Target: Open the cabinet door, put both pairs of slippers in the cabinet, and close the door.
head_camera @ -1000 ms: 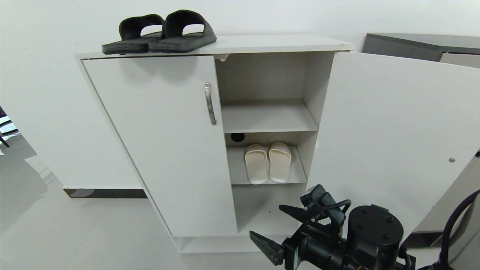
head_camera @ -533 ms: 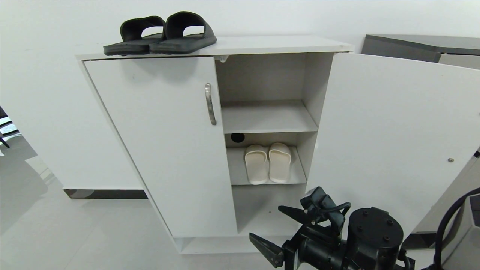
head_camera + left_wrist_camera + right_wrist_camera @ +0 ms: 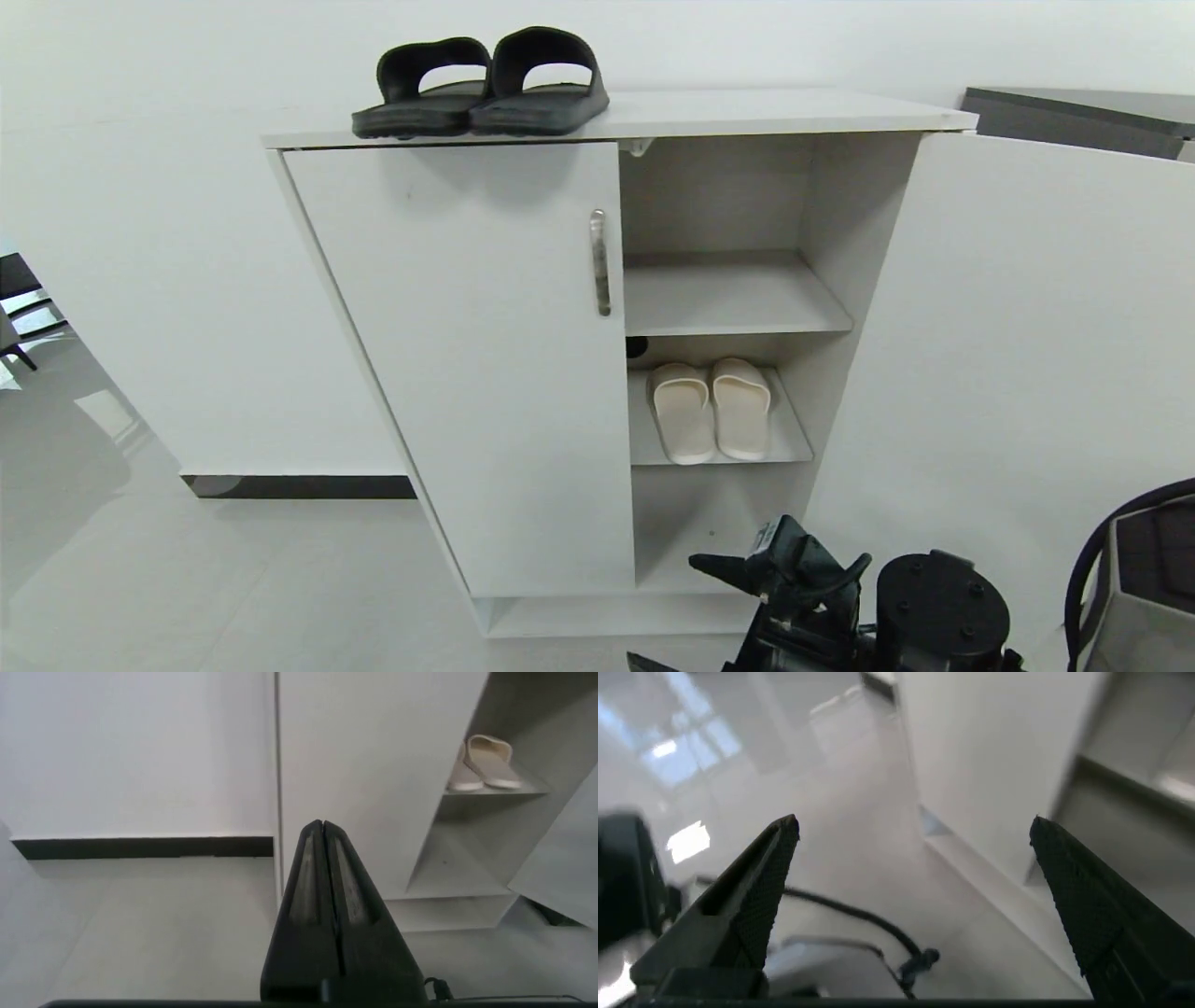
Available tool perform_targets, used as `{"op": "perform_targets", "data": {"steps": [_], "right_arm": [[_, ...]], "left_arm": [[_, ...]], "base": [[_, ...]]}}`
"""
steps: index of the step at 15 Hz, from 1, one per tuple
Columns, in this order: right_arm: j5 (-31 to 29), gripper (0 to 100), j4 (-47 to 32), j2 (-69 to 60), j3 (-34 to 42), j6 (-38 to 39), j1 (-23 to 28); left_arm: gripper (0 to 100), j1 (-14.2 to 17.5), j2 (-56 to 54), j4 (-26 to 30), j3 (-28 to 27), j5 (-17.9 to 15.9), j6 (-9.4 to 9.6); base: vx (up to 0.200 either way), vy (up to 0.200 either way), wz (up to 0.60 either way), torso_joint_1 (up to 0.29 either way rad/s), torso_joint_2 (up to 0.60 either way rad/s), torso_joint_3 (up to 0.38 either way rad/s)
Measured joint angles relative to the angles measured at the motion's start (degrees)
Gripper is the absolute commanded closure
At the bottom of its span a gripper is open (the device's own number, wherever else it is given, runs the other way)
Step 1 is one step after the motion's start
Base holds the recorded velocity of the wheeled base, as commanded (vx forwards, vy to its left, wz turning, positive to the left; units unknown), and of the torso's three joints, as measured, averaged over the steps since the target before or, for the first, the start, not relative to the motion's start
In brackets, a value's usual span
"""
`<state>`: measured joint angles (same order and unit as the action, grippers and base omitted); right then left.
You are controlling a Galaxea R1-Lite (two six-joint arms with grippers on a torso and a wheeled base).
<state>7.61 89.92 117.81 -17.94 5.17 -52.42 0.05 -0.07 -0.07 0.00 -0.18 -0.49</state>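
We count one cabinet (image 3: 766, 110) with two doors, the left door (image 3: 485, 373) and the right door (image 3: 1027, 373), one handle (image 3: 599, 261), two shelves (image 3: 728, 294), and four slippers in two pairs: two black slippers (image 3: 532, 101), two cream slippers (image 3: 742, 411).

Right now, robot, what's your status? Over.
Left pincer shut, right pincer open, both empty. Black rubber slippers on white cabinet top; cream slippers on middle shelf. Right door open, left door shut.

From the head I'm looking down on the cabinet (image 3: 467, 373); left wrist is sharing it from low, right is facing floor (image 3: 840, 775).
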Motion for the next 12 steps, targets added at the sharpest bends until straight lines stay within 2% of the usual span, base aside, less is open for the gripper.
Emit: {"op": "perform_targets", "data": {"steps": [12], "right_arm": [[0.7,0,0.0,0.0,2.3,-0.4,-0.2]], "left_arm": [[100,0.0,0.0,0.0,0.0,0.0,-0.17]], "base": [[0.0,0.2,0.0,0.003,0.0,0.004]]}}
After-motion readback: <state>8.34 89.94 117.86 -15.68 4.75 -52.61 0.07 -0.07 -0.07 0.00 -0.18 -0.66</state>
